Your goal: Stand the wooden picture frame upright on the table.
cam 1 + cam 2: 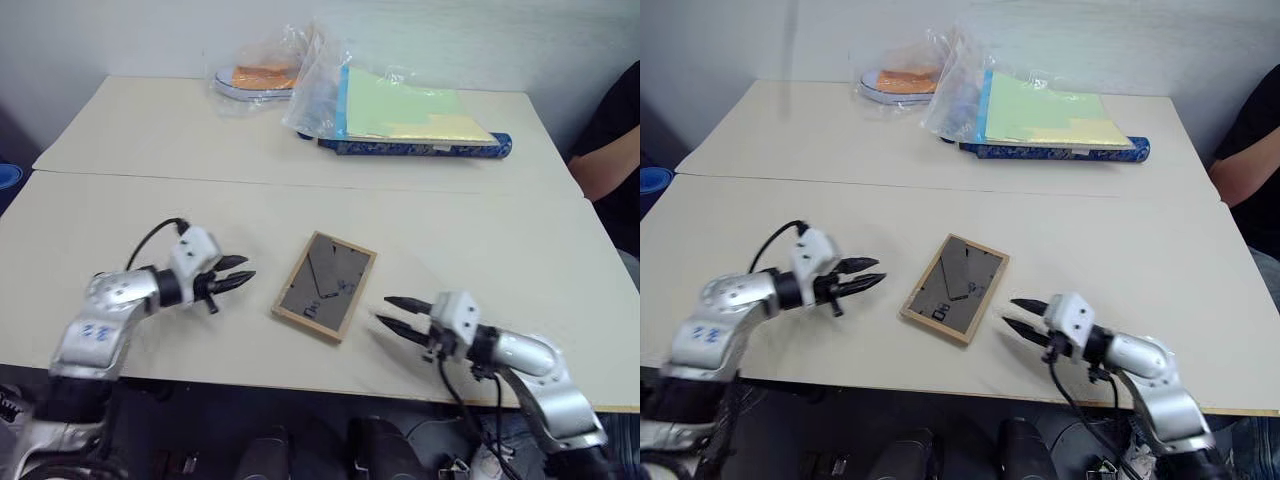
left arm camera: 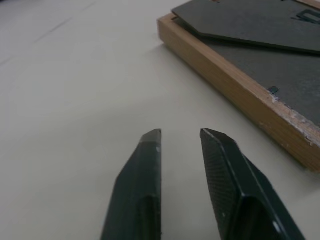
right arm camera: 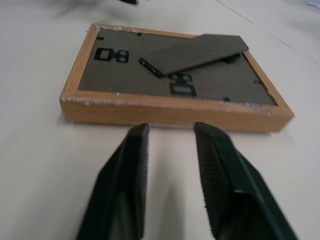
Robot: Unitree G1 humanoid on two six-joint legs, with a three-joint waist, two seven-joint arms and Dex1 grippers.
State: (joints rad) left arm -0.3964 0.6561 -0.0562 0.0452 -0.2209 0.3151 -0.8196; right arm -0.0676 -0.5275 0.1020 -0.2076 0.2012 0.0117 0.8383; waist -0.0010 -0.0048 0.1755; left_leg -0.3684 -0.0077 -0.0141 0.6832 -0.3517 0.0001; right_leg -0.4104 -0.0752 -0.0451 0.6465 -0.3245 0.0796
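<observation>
On the surface (image 1: 480,230), the wooden picture frame (image 1: 325,285) lies flat, back up. Left claw (image 1: 240,279) and right claw (image 1: 393,313) flank it, apparently clear, each slightly parted and empty

Soft, even indoor light — faint shadows, blurred wrist-view edges

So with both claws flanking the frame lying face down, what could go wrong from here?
The wooden picture frame lies flat on the table, so a claw may just push it along rather than lift an edge. The fold-out stand sits slightly raised; a finger could catch it. The right claw works near the table's front edge, so a shove could send the frame off.
</observation>
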